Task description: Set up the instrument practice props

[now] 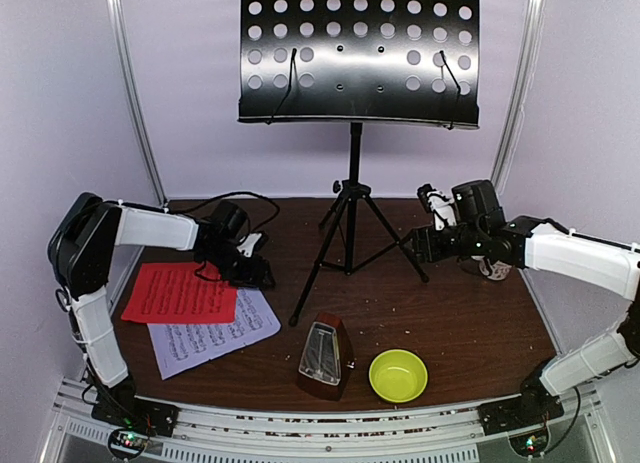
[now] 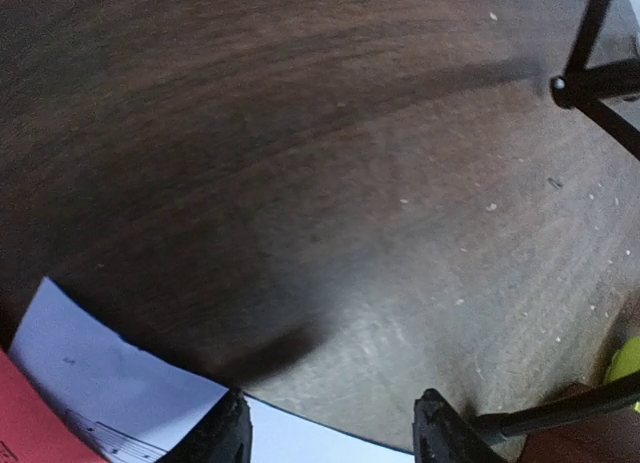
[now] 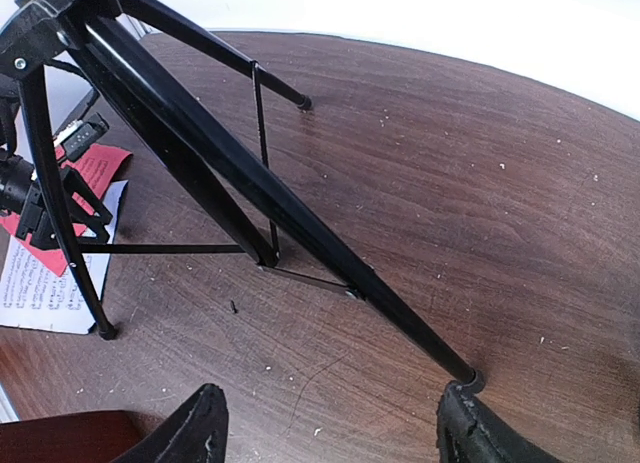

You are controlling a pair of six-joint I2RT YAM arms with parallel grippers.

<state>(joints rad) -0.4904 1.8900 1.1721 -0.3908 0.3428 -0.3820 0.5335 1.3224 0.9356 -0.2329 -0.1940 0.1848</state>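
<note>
The black music stand has its perforated desk (image 1: pixel 358 53) high at the back and its tripod legs (image 1: pixel 350 233) on the table's middle. The red sheet (image 1: pixel 180 293) lies at the left, partly over the white sheet (image 1: pixel 215 338). The brown metronome (image 1: pixel 323 358) stands at the front centre. My left gripper (image 1: pixel 255 273) is open and empty, low over the white sheet's far edge (image 2: pixel 120 383); the red sheet's corner (image 2: pixel 20 423) shows at the lower left. My right gripper (image 1: pixel 418 248) is open and empty, with its right fingertip (image 3: pixel 480 433) beside the foot of a tripod leg (image 3: pixel 300 218).
A yellow-green bowl (image 1: pixel 398 375) sits at the front, right of the metronome. A patterned mug (image 1: pixel 495 268) is partly hidden behind my right arm. White walls and frame posts close in the table on three sides. A black cable (image 1: pixel 230 198) trails behind my left arm.
</note>
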